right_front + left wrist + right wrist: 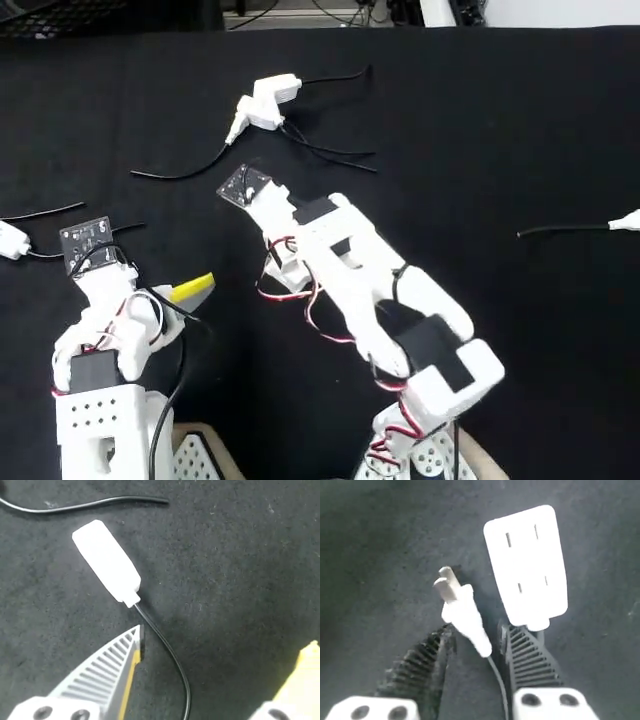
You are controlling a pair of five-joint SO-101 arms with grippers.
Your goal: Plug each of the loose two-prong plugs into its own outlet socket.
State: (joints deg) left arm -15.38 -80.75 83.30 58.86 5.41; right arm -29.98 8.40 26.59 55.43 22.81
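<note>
Jaws of the left gripper [220, 655] stood spread wide at the near left of the black table [500, 120]. A white corded connector [107, 562] lay just beyond one fingertip. Farther in, toward the middle, the right gripper [476, 632] was only partly open, its fingers on either side of the cord end of a two-prong plug [462, 612]. Just beside the plug lay the outlet block [527, 565], sockets up.

Even overhead light, soft shadows
</note>
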